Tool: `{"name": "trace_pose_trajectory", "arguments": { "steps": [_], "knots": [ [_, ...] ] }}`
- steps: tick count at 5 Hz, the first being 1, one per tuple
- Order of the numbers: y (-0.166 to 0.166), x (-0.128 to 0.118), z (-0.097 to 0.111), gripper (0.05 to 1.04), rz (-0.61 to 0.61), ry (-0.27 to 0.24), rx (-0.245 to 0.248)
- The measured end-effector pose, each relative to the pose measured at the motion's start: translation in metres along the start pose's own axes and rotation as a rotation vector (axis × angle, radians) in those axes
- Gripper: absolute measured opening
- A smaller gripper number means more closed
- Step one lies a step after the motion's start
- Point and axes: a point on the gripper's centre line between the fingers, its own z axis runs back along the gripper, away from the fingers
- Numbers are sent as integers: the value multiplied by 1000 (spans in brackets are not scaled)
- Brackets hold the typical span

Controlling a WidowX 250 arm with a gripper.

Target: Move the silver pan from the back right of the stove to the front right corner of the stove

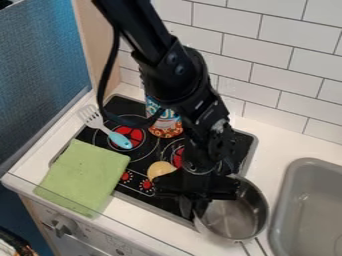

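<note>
A: Quick, where's the shiny silver metal pot?
B: Front right corner of the black toy stove, partly over the white bench, with the grey plastic sink off to its right. Upright, mouth up.
A: Handling?
B: My guess: thin-walled, stiff, fairly light, not fragile. Smooth metal, so slippery. Best pinched across the rim; a hold on one side could let it tip or swivel.
A: End effector?
B: The black two-finger end effector is at the pot's left rim, overlapping it. It's closed or nearly so; can't tell if it's gripping; contact unclear too.
A: Arm pose?
B: Black jointed arm comes in from the top edge, slants down to the right, then the wrist drops steeply over the stove's front right.
A: Nearby?
B: Yellow rounded object just left of the end effector. Blue-and-red can behind the arm, blue-handled slotted spatula on the rear left, flat green cloth over the front left corner.
</note>
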Motion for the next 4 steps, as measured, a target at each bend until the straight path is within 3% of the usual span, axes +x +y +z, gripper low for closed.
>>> {"name": "trace_pose_trajectory", "arguments": {
  "steps": [1,2,3,4],
  "knots": [
    [7,-1,2,274,-6,1,38],
    [10,2,15,555,14,-28,72],
    [10,5,26,855,24,-51,63],
    [9,8,35,1012,31,-77,51]
  ]
}}
